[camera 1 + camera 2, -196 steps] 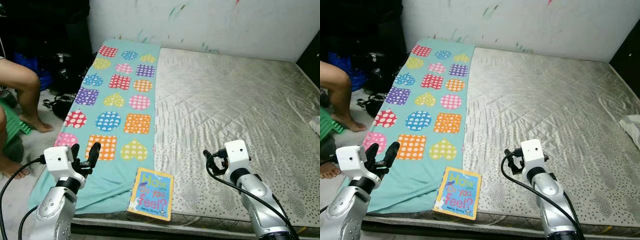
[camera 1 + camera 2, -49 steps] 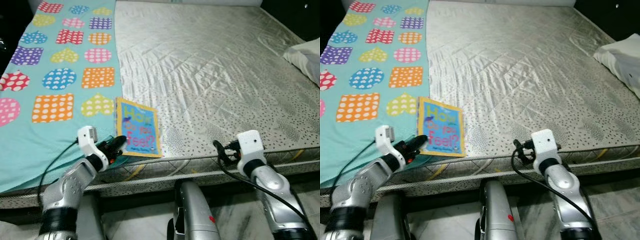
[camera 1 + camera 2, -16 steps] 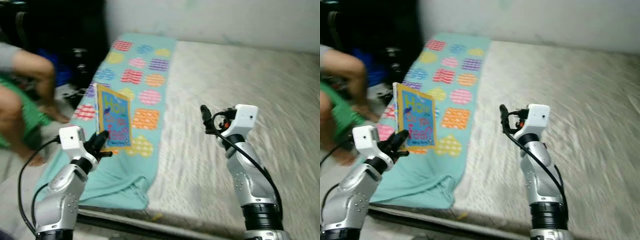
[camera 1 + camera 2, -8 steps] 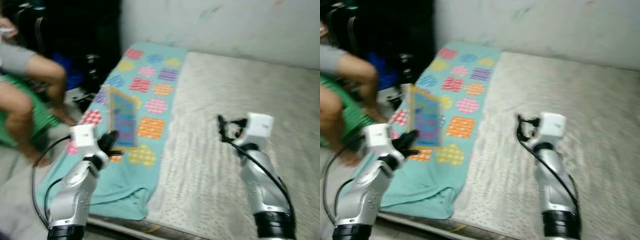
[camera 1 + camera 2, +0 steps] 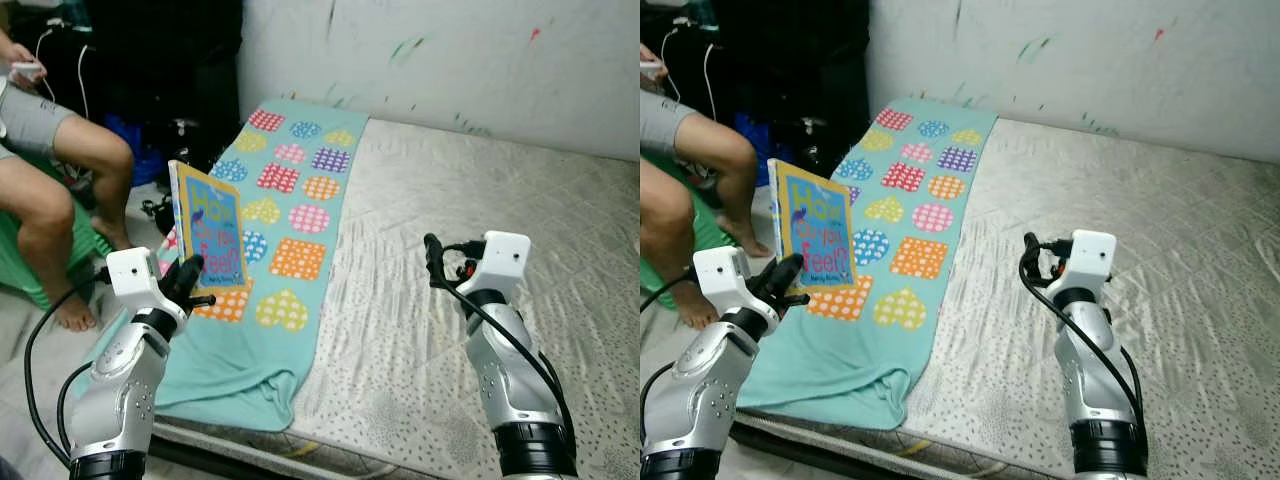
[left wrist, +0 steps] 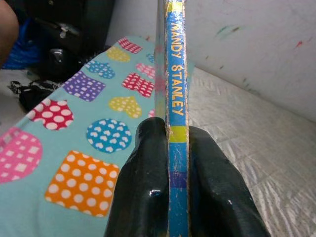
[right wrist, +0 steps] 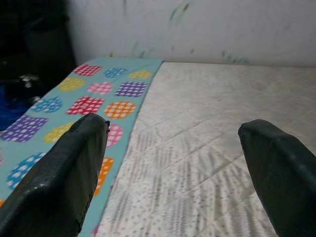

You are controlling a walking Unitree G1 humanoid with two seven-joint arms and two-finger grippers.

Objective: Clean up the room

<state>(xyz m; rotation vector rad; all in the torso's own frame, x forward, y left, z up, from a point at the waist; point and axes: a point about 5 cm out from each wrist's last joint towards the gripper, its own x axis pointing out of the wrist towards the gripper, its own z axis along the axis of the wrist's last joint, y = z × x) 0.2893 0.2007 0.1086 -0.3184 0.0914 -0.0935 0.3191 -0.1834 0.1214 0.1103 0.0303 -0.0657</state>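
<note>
Left wrist view: left gripper clamped on the spine of the picture book, held upright in the air over the near edge of the teal patterned blanket. Right gripper raised over the bare mattress, fingers spread wide, nothing between them. Beyond the blanket's left edge, a seated person's legs. Farthest: paint-marked white wall.

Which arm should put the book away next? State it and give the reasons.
Left. The left claw is shut on the book, holding it upright above the patterned blanket. The right claw is open and holds nothing, raised over the mattress, apart from the book.
</note>
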